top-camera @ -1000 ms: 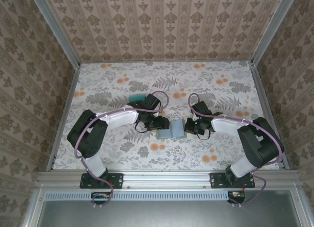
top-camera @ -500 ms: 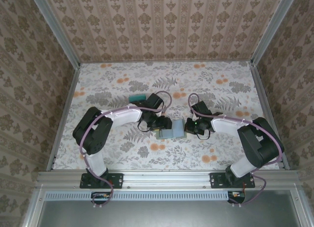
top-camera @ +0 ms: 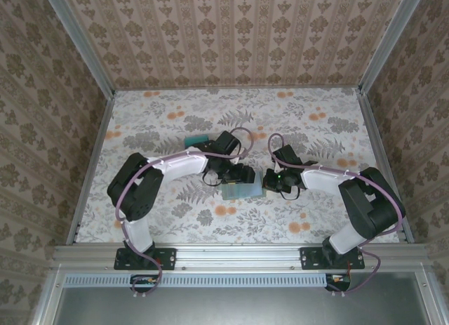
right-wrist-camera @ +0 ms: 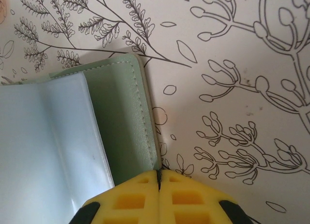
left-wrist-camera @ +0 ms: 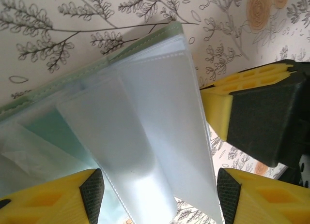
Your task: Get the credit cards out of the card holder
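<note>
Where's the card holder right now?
Top view: the holder lies open mid-table, between the left pincer and the right pincer, which meets its right edge.

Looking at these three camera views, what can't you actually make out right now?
- Top view: the teal stack is partly covered by the left arm and too small to count.
- Left wrist view: the card holder sleeves are cloudy and cut off by the frame edge. Beyond one teal card, the contents are unclear.
- Right wrist view: the shut right gripper covers the holder's corner, so whether it is pinched is hidden.
</note>
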Robot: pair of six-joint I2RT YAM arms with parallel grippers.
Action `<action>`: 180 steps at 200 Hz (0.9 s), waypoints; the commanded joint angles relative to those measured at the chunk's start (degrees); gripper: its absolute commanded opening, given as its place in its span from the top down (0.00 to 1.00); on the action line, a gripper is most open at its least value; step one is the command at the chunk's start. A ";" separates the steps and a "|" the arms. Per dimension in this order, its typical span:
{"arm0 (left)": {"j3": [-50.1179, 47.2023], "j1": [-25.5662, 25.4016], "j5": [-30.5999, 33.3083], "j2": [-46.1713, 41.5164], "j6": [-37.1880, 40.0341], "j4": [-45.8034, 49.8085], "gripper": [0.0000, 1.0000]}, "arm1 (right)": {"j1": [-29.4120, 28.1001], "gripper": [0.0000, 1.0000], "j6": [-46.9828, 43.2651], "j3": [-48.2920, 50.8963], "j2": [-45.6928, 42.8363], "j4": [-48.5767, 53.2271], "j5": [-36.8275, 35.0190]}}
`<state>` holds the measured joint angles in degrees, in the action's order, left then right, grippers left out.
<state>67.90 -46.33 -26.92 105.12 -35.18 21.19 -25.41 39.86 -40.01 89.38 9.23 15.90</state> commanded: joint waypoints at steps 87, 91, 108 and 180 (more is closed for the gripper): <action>6.12 -0.40 -4.70 -1.15 2.83 -0.52 0.35 | 1.14 0.85 0.40 1.56 -6.37 2.94 -4.90; 5.33 -0.09 -4.45 -1.92 2.48 -0.79 0.35 | 1.33 0.85 0.40 1.52 -6.36 2.78 -4.66; 1.58 1.40 -3.11 -4.70 1.36 -1.55 0.35 | 1.15 0.84 0.40 1.25 -6.06 1.74 -3.16; -5.99 3.28 3.69 -4.60 -0.99 2.88 0.35 | 0.97 0.88 0.22 1.42 -3.61 1.36 -2.15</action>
<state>63.64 -42.76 -25.41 99.53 -34.39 22.52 -24.51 40.49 -38.52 85.08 10.46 12.47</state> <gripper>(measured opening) 0.647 0.134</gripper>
